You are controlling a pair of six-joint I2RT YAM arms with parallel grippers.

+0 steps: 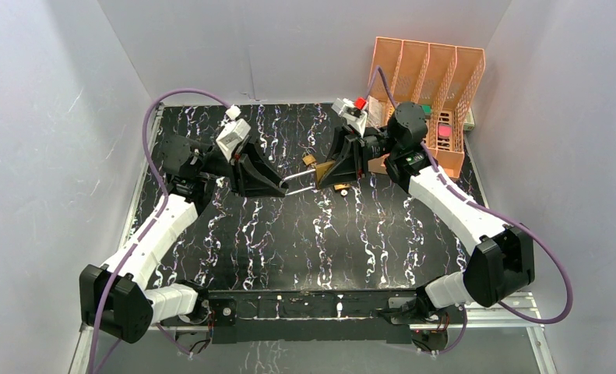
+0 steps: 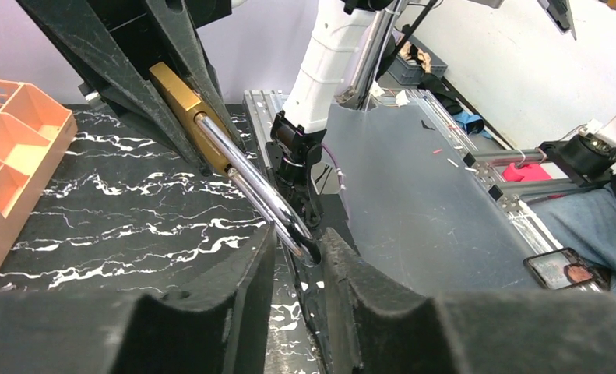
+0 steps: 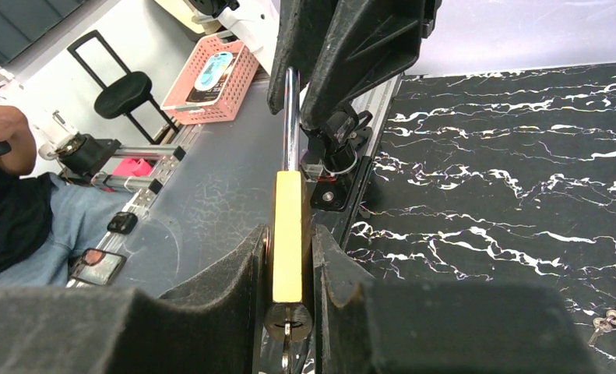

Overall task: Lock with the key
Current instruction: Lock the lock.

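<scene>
A brass padlock (image 1: 325, 172) with a long silver shackle (image 1: 299, 180) hangs above the middle of the table between both arms. My right gripper (image 1: 332, 170) is shut on the brass body (image 3: 288, 226), one finger on each flat side. A plain metal key sits in the keyhole at the body's near end. My left gripper (image 1: 283, 188) is shut on the far loop of the shackle (image 2: 262, 191); the shackle's bend lies between its fingertips in the left wrist view (image 2: 298, 243). The body also shows there (image 2: 180, 100).
Two more small brass locks with keys lie on the black marble table (image 1: 304, 241) under the arms; keys also show in the right wrist view (image 3: 610, 319). An orange file rack (image 1: 429, 74) stands at the back right.
</scene>
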